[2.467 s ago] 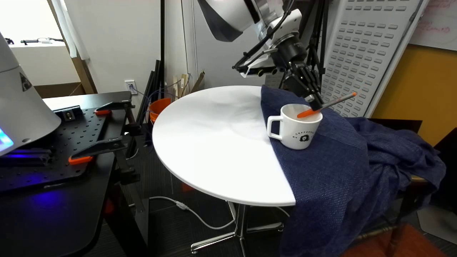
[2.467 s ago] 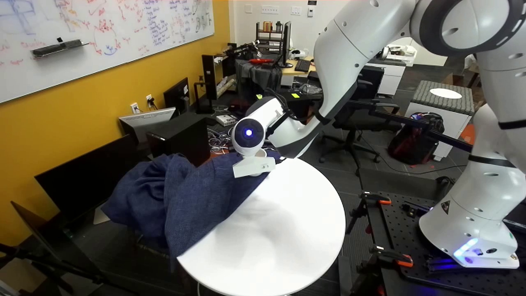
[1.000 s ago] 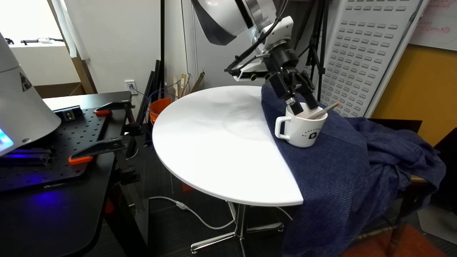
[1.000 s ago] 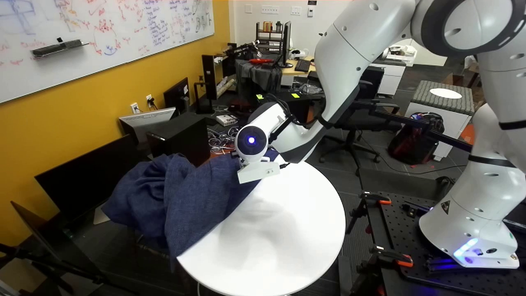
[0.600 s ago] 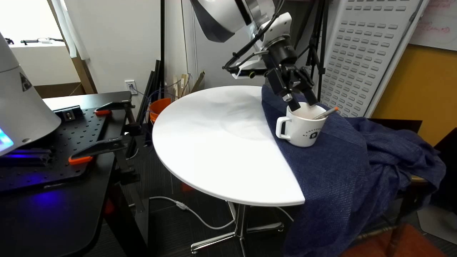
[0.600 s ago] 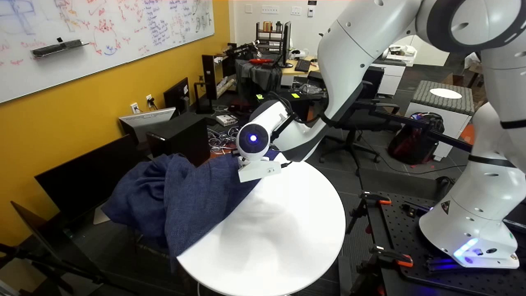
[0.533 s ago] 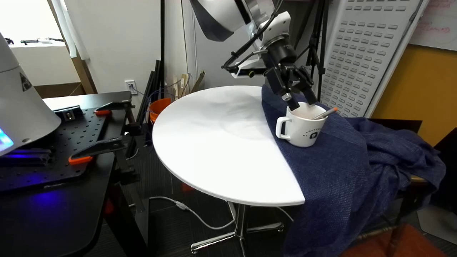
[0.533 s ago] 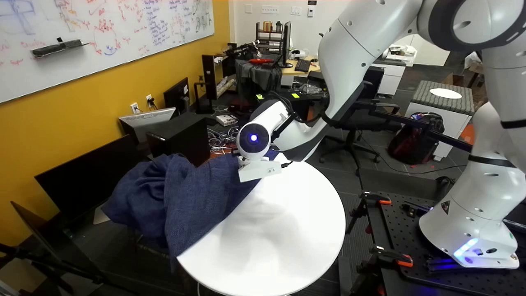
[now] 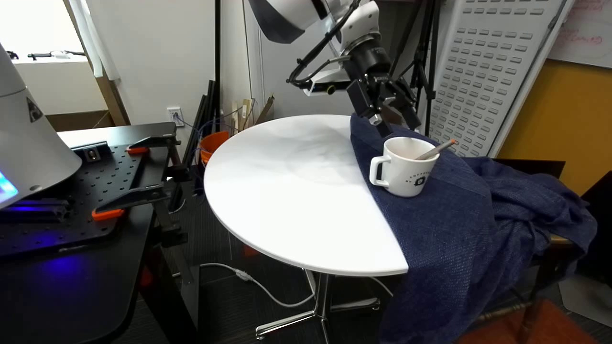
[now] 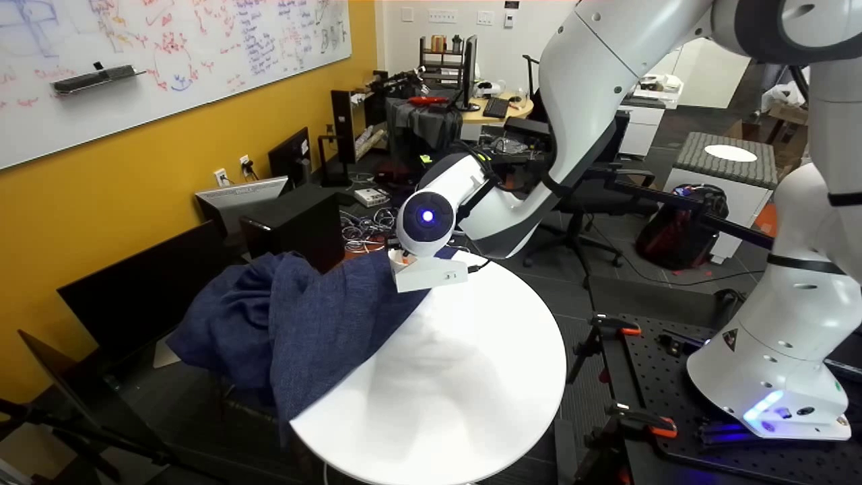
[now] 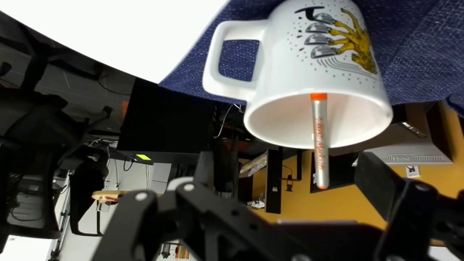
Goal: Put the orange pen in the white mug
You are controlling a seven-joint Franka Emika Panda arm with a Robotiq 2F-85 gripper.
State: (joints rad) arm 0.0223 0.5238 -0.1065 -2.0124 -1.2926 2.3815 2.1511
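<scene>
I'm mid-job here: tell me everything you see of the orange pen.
The orange pen is a slim marker with a smooth, plastic-looking silver-grey barrel, orange lettering too blurred to read surely, an orange outer tip and an orange part inside the white mug. It stands tilted in the mug, leaning on the rim, its silver length sticking out past it. Its lower end is hidden by the mug's wall. Nothing grips it: the open fingers are clear of it.
</scene>
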